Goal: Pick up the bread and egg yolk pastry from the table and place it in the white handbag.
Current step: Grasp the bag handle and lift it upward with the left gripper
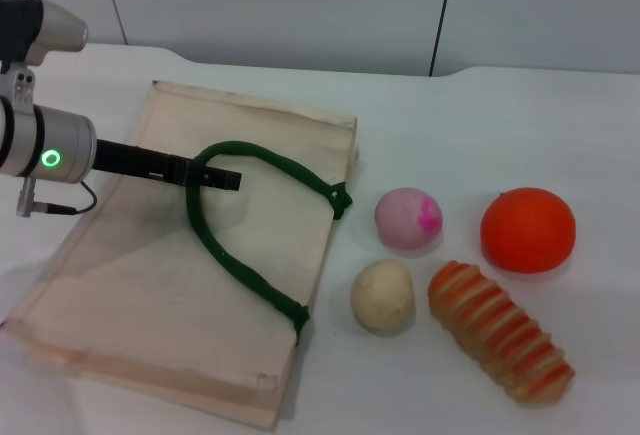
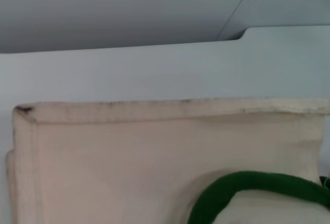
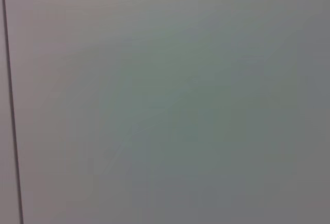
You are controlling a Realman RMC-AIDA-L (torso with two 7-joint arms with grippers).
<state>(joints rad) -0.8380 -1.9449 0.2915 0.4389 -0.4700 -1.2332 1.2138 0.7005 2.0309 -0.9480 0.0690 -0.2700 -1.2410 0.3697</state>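
Jaws of the left gripper (image 1: 215, 177) are at the cream cloth handbag's (image 1: 120, 285) green rope handle (image 1: 240, 270), left of frame; striped bread loaf (image 1: 500, 330) and pale pastry ball (image 1: 382, 295) lie lower right.

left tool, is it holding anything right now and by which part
The left tool reaches across the white handbag with its tip at the dark green handle, at the top of the loop. Whether it actually grips the handle cannot be told.

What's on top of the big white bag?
On the white handbag lies its dark green handle, looping across the cloth. The left gripper reaches over the bag at that loop. No food sits on it. The bag lies flat, so its inside is hidden.
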